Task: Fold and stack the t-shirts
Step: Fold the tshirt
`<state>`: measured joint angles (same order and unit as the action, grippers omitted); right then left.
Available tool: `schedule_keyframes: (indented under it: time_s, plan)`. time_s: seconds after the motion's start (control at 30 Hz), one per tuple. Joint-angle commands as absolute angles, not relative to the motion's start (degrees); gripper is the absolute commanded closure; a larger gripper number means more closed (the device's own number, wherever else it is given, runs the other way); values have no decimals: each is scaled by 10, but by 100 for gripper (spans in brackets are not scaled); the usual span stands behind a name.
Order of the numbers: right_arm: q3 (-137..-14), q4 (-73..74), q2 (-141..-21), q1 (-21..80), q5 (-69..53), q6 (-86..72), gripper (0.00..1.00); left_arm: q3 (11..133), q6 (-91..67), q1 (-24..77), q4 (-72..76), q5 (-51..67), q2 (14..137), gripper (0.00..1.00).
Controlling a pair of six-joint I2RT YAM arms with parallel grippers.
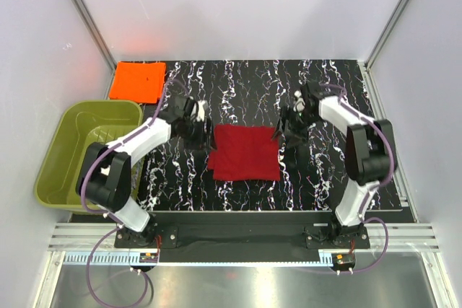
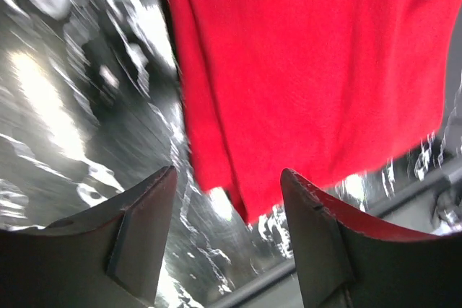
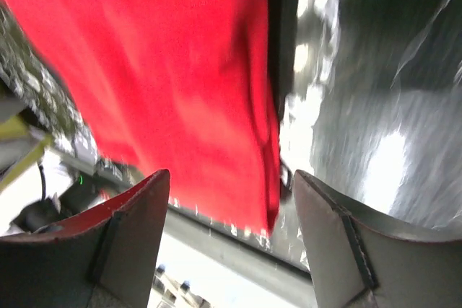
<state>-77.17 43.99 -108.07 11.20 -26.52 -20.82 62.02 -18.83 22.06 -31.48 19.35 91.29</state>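
The black, white-veined table (image 1: 321, 182) carries a dark red t-shirt (image 1: 245, 151), folded into a flat rectangle near its middle. A folded orange t-shirt (image 1: 137, 81) lies flat at the far left corner, well apart. An olive-green tub (image 1: 72, 142) stands beside the left edge.

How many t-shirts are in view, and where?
2. The red t-shirt lies folded in the middle of the table; the orange t-shirt lies folded at the far left corner, behind the green tub. A further one beneath either would be hidden.
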Motion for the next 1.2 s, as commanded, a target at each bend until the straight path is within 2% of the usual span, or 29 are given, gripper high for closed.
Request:
schedule_keyframes:
  time_s: [0.0, 0.2, 0.43, 0.53, 0.63, 0.67, 0.7, 0.77, 0.8, 0.83, 0.9, 1.03, 1.1, 1.13, 1.17]
  plan:
    - [-674, 443, -997, 118, -327, -222, 24, 569, -221, 228, -266, 267, 913, 35]
    - [-566, 379, -957, 128, -358, -250, 27, 561, -229, 238, -243, 264, 940, 33]
    - [-517, 330, -968, 147, -376, -272, 36, 519, -242, 259, -235, 265, 939, 34]
    - [-510, 314, -980, 147, -380, -274, 41, 512, -246, 259, -225, 275, 946, 39]
    - [-511, 307, -995, 147, -379, -276, 52, 503, -255, 260, -213, 285, 954, 49]
    - [-510, 309, -996, 147, -374, -278, 61, 500, -257, 260, -210, 284, 954, 55]
    - [-509, 310, -995, 147, -368, -279, 64, 498, -260, 259, -211, 280, 954, 65]
    - [-501, 320, -986, 147, -341, -286, 75, 490, -265, 260, -207, 276, 954, 78]
    - [-492, 325, -977, 147, -316, -289, 79, 488, -265, 260, -210, 266, 955, 95]
    - [-492, 328, -973, 147, -304, -294, 83, 488, -265, 259, -214, 258, 957, 100]
    - [-476, 333, -961, 147, -280, -308, 92, 483, -265, 259, -221, 246, 955, 100]
    - [-447, 326, -941, 147, -265, -335, 96, 472, -269, 260, -222, 224, 947, 100]
    - [-441, 324, -938, 147, -267, -337, 96, 473, -269, 260, -227, 225, 947, 100]
    - [-443, 325, -938, 147, -269, -337, 93, 475, -267, 260, -228, 228, 944, 100]
    - [-448, 330, -935, 147, -270, -326, 87, 478, -265, 260, -235, 230, 944, 95]
